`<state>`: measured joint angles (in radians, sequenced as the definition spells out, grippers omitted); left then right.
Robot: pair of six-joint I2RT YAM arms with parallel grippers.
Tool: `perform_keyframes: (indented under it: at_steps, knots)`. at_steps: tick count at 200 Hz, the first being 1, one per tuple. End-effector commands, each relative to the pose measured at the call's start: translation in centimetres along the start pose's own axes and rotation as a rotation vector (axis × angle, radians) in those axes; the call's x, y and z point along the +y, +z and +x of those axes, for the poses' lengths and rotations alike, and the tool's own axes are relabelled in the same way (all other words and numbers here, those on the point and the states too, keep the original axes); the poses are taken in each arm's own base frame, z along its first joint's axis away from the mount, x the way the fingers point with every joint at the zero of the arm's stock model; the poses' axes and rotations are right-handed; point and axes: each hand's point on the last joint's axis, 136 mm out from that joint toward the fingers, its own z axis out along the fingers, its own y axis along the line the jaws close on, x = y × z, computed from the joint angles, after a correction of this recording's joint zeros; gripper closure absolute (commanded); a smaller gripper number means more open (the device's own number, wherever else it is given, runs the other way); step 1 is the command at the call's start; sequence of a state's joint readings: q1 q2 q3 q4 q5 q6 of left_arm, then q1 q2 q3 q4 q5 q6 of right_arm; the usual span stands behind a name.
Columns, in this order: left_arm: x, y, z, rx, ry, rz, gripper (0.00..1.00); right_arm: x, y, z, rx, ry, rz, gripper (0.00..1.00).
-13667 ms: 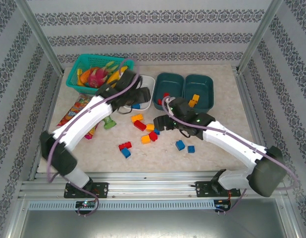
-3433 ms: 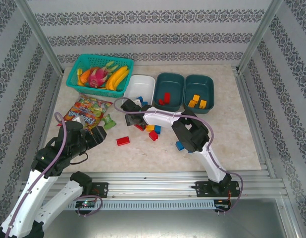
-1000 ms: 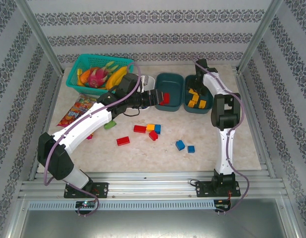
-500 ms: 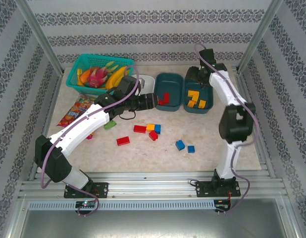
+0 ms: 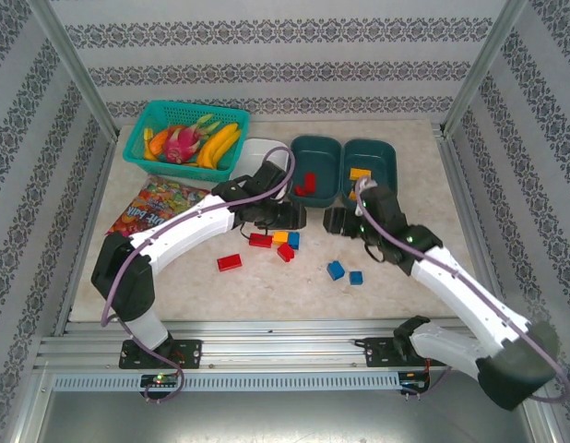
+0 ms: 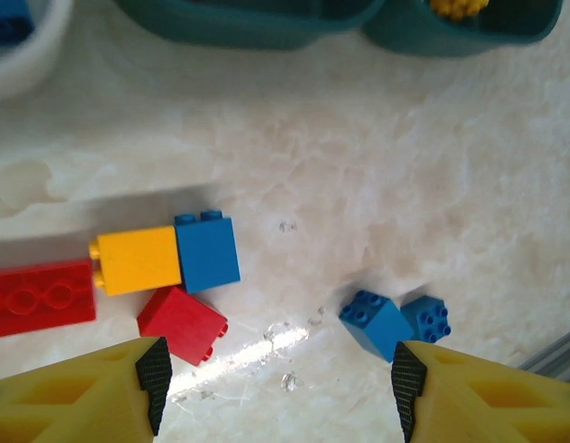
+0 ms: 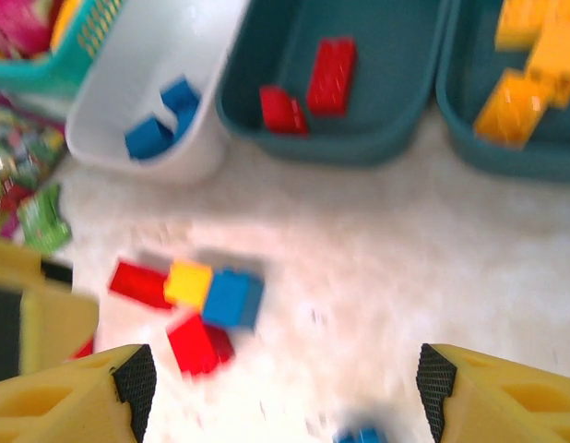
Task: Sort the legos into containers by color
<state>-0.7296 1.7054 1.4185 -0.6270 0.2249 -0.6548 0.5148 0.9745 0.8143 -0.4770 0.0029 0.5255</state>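
Loose legos lie mid-table: a red brick [image 5: 229, 262], a row of red [image 5: 260, 240], yellow [image 5: 279, 237] and blue [image 5: 292, 240], another red [image 5: 285, 252], and two blue ones [image 5: 336, 269] [image 5: 356, 277]. My left gripper [image 5: 283, 218] hovers just behind the row, open and empty [image 6: 278, 392]. My right gripper [image 5: 337, 221], also open and empty [image 7: 280, 397], hangs in front of the teal tubs. The white tub [image 7: 188, 37] holds blue bricks [image 7: 160, 125]. The middle teal tub [image 5: 314, 152] holds red bricks [image 7: 331, 74], and the right teal tub [image 5: 382, 161] holds yellow ones [image 7: 534, 65].
A turquoise basket of fruit [image 5: 179, 134] stands at the back left, with a colourful snack bag [image 5: 151, 205] in front of it. Metal frame posts [image 5: 77, 78] rise at the table's back corners, and a rail [image 5: 285, 346] runs along the near edge.
My left gripper has drawn back from the middle teal tub to above the brick row. My right arm has swung from the far right tub down toward the table's middle.
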Motion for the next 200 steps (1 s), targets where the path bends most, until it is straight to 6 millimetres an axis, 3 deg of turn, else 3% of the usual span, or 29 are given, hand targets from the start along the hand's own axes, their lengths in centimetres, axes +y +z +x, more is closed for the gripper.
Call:
perform_keyframes:
  at_steps: [1,37,72,94,132,168,200]
  knots:
    - [-1.1,1.4,2.8,0.099,-0.002,-0.019,0.33,-1.4,-2.7,1.8,-0.018,0.039,0.040,0.24]
    - [-3.0,3.6,4.4,0.151,-0.055,0.002,0.33,-2.4,-4.8,3.3,0.011,0.030,0.071,0.24]
    - [-6.1,6.1,6.9,0.246,-0.088,0.026,0.32,-0.8,-7.6,0.7,-0.097,0.007,-0.001,0.24]
    - [-7.1,7.8,8.5,0.325,-0.177,-0.006,0.30,0.7,-9.1,-0.4,-0.126,-0.052,-0.063,0.23]
    - [-7.7,9.5,9.7,0.415,-0.280,-0.107,0.26,2.2,-11.0,0.1,-0.125,-0.099,-0.163,0.22]
    - [-6.7,11.3,10.8,0.450,-0.378,-0.202,0.24,1.8,-11.8,0.9,-0.134,-0.075,-0.184,0.21]
    - [-7.1,12.9,10.9,0.435,-0.433,-0.199,0.27,1.7,-12.2,1.1,-0.142,-0.063,-0.194,0.21]
